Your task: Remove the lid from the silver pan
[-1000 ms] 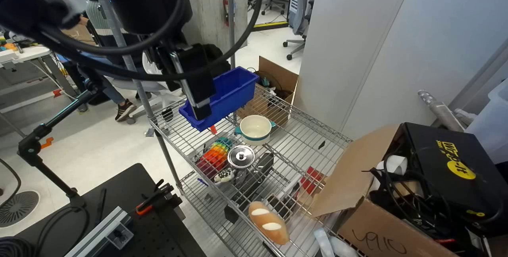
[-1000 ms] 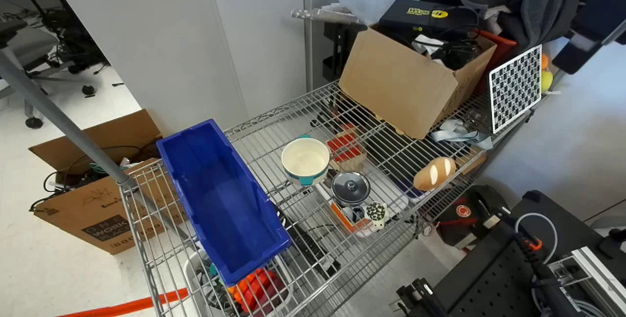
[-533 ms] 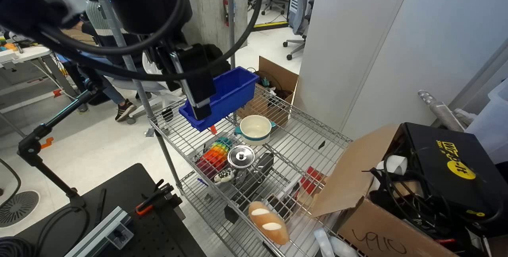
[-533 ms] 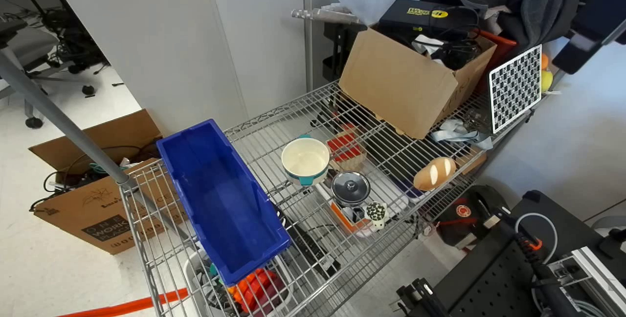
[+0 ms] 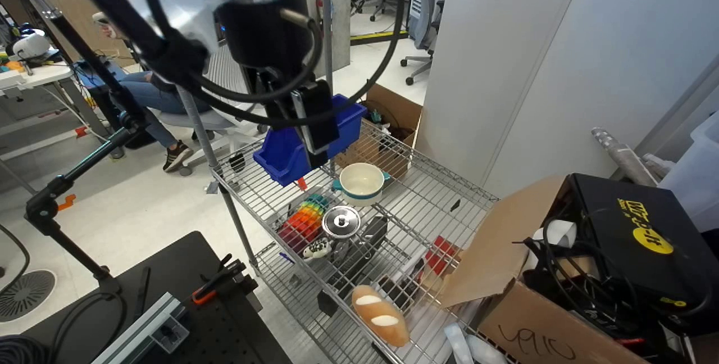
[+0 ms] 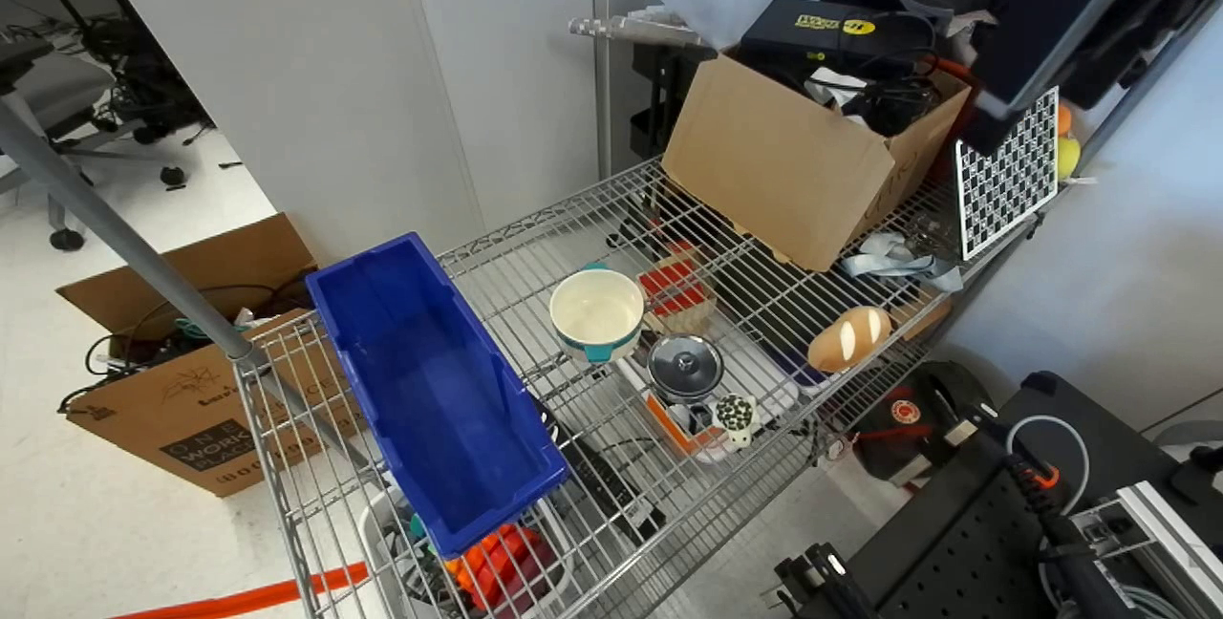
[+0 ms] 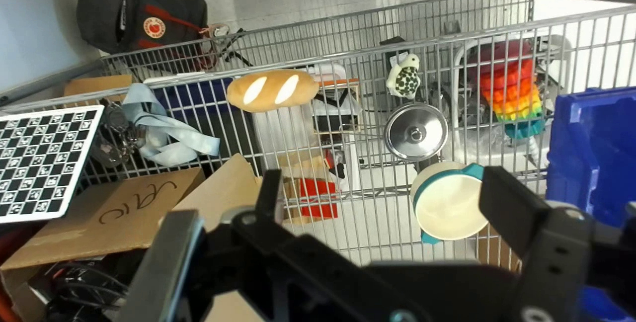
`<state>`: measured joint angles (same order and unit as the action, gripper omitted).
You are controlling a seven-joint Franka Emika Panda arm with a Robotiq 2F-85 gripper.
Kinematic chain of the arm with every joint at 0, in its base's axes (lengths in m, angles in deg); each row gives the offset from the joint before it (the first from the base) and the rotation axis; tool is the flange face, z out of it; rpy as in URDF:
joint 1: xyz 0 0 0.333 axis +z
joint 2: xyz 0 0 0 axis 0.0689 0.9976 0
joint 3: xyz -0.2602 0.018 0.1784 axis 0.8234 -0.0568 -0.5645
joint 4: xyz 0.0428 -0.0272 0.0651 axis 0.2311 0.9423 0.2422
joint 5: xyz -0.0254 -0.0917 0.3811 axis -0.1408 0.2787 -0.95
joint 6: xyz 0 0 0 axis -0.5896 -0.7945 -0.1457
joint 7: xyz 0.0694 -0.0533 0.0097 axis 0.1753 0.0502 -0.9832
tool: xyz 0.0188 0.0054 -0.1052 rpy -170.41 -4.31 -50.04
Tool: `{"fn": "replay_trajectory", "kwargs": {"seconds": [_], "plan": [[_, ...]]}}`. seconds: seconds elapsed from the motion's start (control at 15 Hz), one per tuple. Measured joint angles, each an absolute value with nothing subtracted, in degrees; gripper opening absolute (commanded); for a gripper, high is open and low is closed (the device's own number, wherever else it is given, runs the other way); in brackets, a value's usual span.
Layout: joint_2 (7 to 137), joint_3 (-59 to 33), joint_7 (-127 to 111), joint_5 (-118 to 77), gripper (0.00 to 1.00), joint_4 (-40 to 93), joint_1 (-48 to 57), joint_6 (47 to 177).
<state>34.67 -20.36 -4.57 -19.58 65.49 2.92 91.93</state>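
Observation:
The round shiny lid (image 5: 341, 221) with a small knob at its centre shows in both exterior views (image 6: 685, 366). It lies flat on the silver pan (image 6: 680, 398), of which little more than a thin strip of wall shows below the lid. The lid also shows in the wrist view (image 7: 416, 131), above the middle of the picture, beyond the fingertips. My gripper (image 7: 382, 183) is open with its fingers wide apart and nothing between them. In the exterior views it (image 5: 317, 159) (image 6: 994, 127) hangs well above the shelf, apart from the lid.
A pale bowl with teal handles (image 7: 449, 205) stands close to the pan on the wire shelf (image 7: 357, 250). A spotted toy turtle (image 7: 403, 77) lies on its other side. A toy bread (image 7: 272, 90), a blue bin (image 6: 439, 399), a cardboard box (image 6: 774, 165) and a checkered board (image 6: 1008, 175) are around.
My gripper has moved to the right in one exterior view and to the left, further into the picture, in another. The lid, pan and other objects have not moved.

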Motion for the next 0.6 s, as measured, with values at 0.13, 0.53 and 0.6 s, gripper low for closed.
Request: {"fn": "replay_trajectory", "kwargs": {"seconds": [0.13, 0.53, 0.6], "plan": [[40.08, -20.37, -4.44, -21.85, 1.0, 63.67, 3.22, 94.87], [58.99, -20.36, -4.43, -25.77, 1.0, 56.11, 4.44, 99.14], [61.94, -20.36, -4.44, -25.78, 1.0, 54.79, 4.49, 100.21]]}}
